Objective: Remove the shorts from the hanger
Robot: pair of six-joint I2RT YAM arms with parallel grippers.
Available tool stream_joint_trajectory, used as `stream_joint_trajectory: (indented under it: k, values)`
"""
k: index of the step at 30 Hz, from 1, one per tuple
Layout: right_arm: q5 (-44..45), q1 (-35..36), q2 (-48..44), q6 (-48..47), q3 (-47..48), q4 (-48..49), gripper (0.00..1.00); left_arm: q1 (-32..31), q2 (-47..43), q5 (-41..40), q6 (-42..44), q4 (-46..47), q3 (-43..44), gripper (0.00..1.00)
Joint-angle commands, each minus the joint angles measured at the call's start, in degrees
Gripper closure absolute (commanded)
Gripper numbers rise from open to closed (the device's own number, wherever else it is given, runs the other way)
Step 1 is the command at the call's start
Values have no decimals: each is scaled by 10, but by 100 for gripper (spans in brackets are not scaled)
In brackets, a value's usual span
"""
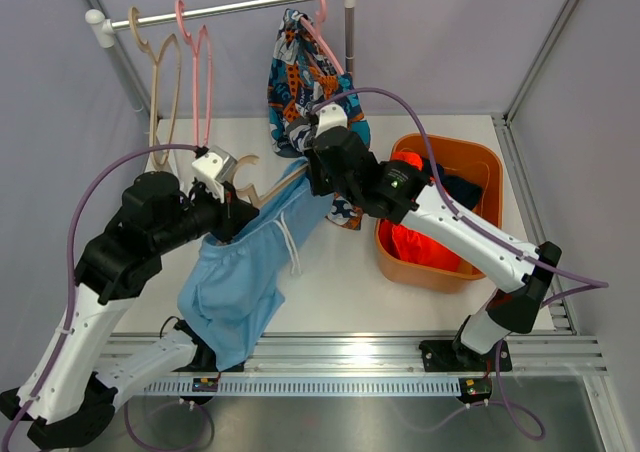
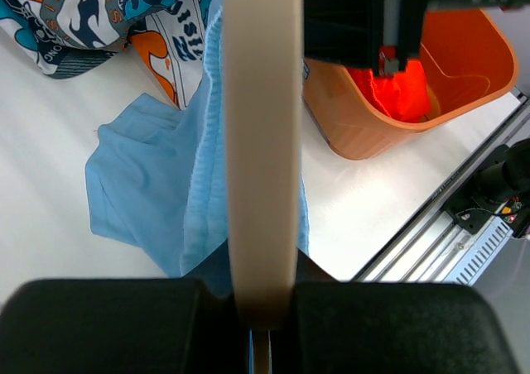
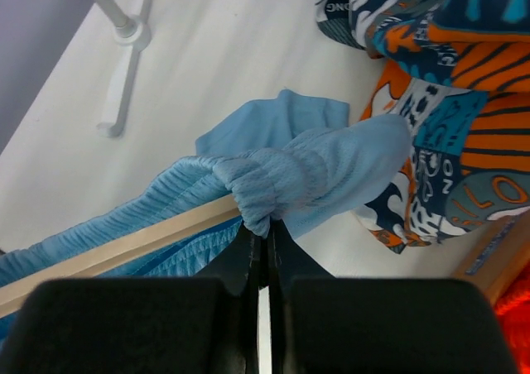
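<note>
One gripper has hold of a pair of shorts. The left gripper [image 2: 261, 316] is squeezed tight on a wooden hanger [image 2: 261, 142], out over the middle of the table [image 1: 400, 307]. The light blue shorts [image 1: 245, 272] hang over that hanger and spill down to the near edge of the table, a bit left of the middle. The right gripper [image 3: 265, 229] has its fingers pressed together on the bunched-up waistband of the light blue shorts, just beside the hanger's bar.

The patterned shorts [image 1: 300, 82] — blue, orange and white — hang from a pink hanger [image 1: 325, 22] on the rail [image 1: 230, 10] along the far edge. Their bottom end lies on the table near the right gripper.

An orange tub [image 1: 420, 272] sits by the right edge of the table. Inside it are the red shorts [image 1: 415, 242] and the dark blue shorts [image 1: 465, 192].
</note>
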Motion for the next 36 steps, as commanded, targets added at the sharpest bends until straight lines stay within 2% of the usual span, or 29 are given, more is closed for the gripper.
stream_joint_trajectory:
  k: [1, 7, 21, 36]
  values:
    - [61, -48, 1, -6, 26, 2, 100, -3, -22, 72, 7, 2, 0, 100]
    - [65, -94, -8, 2, 15, -4, 100, -4, -30, 81, 11, -1, -12, 100]
    - [69, -141, 1, 9, -7, -7, 100, -4, -67, 104, 16, -13, 13, 100]
    - [52, -150, -15, 22, -60, 8, 100, -4, -112, 102, 2, 35, 5, 100]
